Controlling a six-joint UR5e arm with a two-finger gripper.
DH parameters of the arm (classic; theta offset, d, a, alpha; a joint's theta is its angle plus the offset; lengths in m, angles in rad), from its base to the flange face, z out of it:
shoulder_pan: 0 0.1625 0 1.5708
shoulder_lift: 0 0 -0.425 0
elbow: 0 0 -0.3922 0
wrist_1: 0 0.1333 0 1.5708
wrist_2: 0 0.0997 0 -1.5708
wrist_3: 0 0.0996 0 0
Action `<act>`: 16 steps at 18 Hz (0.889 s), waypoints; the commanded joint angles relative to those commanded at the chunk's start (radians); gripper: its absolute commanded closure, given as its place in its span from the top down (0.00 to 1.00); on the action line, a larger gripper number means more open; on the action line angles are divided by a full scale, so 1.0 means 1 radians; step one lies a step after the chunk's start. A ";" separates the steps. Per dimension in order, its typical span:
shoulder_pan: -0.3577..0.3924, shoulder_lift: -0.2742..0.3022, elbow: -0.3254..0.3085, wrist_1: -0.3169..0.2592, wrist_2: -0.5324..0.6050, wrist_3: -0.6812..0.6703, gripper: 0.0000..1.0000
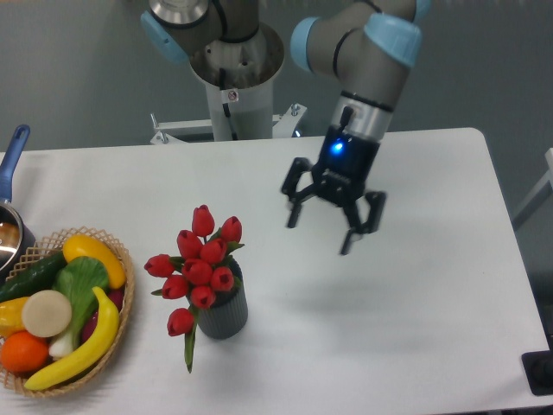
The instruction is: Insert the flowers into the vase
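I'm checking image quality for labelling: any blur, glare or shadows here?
Fixed camera view: the gripper looks slightly soft, the flowers and vase sharp; lighting is even, with a faint shadow on the table under the gripper and no strong glare.

The vase [225,313] shows only its lower wall; the flowers [199,259] cover its mouth and upper rim, so the stems inside cannot be seen. At nine o'clock a pot [9,233] with a blue handle is cut by the left edge. The basket [121,324] runs off the frame at seven o'clock. At five o'clock a dark object [540,373] is cropped and unidentifiable. The arm's upper links [363,26] leave the top edge.
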 joint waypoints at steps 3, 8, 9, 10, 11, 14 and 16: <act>-0.003 0.014 0.112 -0.209 0.172 0.017 1.00; 0.041 0.070 0.155 -0.403 0.336 0.378 1.00; 0.058 0.083 0.155 -0.426 0.336 0.429 1.00; 0.078 0.093 0.151 -0.442 0.336 0.471 1.00; 0.093 0.104 0.146 -0.451 0.336 0.504 1.00; 0.159 0.129 0.126 -0.480 0.335 0.636 1.00; 0.182 0.138 0.118 -0.488 0.329 0.686 1.00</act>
